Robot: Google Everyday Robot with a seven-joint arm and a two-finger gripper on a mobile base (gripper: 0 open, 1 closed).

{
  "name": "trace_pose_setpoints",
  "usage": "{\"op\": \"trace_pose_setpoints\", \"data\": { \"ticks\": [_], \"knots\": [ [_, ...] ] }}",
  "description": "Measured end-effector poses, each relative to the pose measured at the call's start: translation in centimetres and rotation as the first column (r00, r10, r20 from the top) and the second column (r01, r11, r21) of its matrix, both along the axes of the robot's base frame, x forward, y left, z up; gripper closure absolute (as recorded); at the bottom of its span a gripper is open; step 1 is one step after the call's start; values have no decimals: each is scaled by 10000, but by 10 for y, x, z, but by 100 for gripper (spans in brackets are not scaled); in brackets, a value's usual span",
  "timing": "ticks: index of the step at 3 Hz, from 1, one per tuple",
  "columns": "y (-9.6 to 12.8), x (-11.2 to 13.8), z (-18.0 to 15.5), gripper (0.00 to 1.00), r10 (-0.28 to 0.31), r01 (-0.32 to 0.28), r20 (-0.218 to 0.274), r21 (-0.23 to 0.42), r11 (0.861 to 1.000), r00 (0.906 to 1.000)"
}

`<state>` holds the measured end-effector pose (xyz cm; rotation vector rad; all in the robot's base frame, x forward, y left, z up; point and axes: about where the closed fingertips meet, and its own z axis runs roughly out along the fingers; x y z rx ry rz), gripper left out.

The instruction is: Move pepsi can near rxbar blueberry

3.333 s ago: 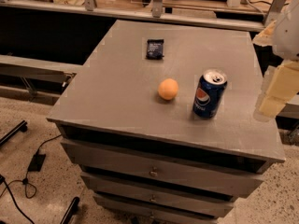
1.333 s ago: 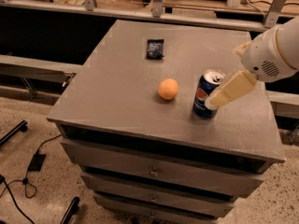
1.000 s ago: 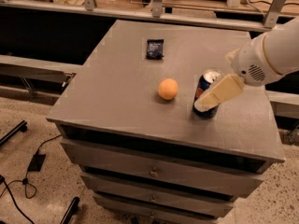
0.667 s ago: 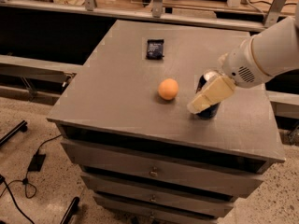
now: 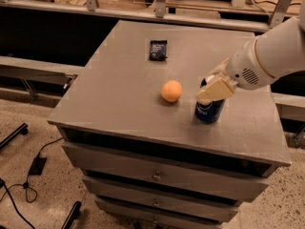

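Observation:
The pepsi can (image 5: 209, 111), dark blue, stands upright on the grey cabinet top (image 5: 119, 89) at the right front. My gripper (image 5: 214, 88), beige at the end of a white arm coming in from the right, sits right over the can's top and hides its rim. The rxbar blueberry (image 5: 158, 49), a small flat dark navy packet, lies toward the back of the top, well behind and to the left of the can.
An orange ball-shaped fruit (image 5: 171, 90) rests just left of the can, between it and the packet's side. The cabinet has drawers (image 5: 157, 175) below. A rail with metal posts (image 5: 159, 1) runs behind. Cables (image 5: 28, 175) lie on the floor at left.
My gripper has swung in from the right edge of the cabinet toward the left and come down onto the top of the pepsi can. The can, fruit and packet have not moved.

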<state>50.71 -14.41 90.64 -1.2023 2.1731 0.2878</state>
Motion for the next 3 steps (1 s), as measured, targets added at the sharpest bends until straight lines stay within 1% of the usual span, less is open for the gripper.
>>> {"op": "trace_pose_setpoints", "data": {
  "ticks": [1,2,3],
  "knots": [
    [10,5,6,79,363,-362,-47,87,9993,9993],
    [17,19,25,99,421,-426,152,386,9983,9990],
    [27,69,78,100,173,-196,1023,214,9996,9946]
  ]
}}
